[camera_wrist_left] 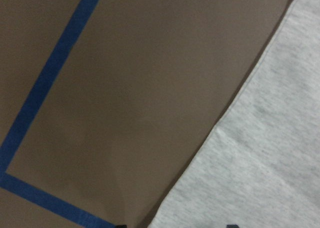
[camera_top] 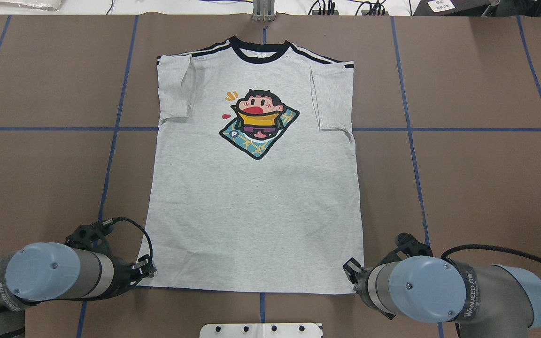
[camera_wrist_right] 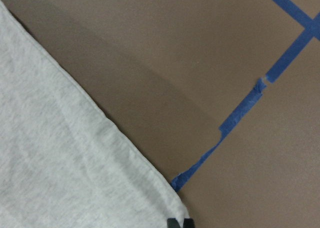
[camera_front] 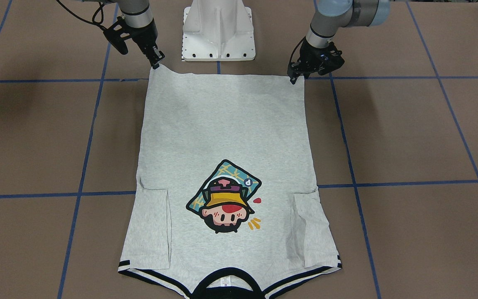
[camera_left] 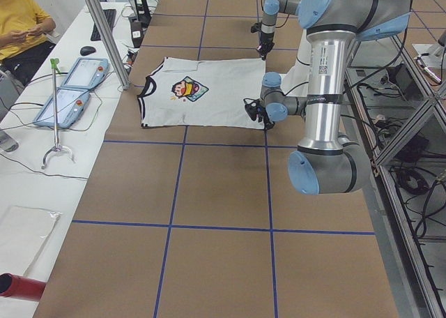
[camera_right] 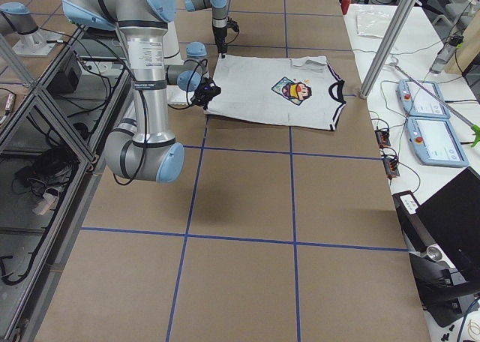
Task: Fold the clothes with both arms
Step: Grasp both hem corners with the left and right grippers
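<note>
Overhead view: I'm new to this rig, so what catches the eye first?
The light heather-grey T-shirt lies flat, face up, mid-table, sleeves folded in, its colourful cartoon print near the black neckband at the far edge. The black left gripper and right gripper sit at its two near hem corners.

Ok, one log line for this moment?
T-shirt flat, sleeves folded | left gripper open at hem | right gripper shut on hem corner

Heathered cloth T-shirt [camera_front: 222, 124], matt, perhaps paper table [camera_front: 409, 133]
</note>
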Controlling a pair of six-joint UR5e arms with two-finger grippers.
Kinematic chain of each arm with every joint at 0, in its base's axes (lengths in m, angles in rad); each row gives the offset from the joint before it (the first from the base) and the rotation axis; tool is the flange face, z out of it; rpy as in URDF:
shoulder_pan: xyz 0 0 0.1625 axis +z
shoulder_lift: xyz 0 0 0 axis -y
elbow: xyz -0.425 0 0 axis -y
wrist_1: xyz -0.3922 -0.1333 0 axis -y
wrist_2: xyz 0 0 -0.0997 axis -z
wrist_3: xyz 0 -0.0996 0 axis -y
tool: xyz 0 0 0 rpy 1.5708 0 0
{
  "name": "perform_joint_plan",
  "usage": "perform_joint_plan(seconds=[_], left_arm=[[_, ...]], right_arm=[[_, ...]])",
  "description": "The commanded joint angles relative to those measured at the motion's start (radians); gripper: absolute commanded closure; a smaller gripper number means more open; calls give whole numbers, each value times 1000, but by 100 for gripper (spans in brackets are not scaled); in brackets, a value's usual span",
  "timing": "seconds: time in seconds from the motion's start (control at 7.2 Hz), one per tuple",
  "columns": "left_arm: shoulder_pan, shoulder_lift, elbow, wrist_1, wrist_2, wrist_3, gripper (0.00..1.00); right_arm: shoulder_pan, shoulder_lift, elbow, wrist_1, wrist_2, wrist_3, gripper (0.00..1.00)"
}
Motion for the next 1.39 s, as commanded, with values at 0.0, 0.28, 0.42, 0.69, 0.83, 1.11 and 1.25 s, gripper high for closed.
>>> perform_joint_plan(seconds=[0.0,0.28,0.42,0.69,0.83,1.11,1.25], left_arm=[[-1,0,-6,0,-5,1,100],[1,-9,-52,47,-6,1,100],[6,-10,-88,64,-6,1,100],[21,-38,-90,63,-6,-2,100],[21,-49,-92,64,-12,-2,100],[21,-56,-151,64,-73,-35,100],[22,-58,-162,63,-74,-101,100]], right_arm=[[0,1,0,0,0,1,100],[3,-5,2,0,0,-1,100],[6,-13,6,0,-2,-1,100],[-15,-33,23,-6,-2,1,100],[-52,-77,58,-5,-6,2,100],[-95,-120,91,-6,-11,5,100],[-97,-128,91,-5,-11,5,100]])
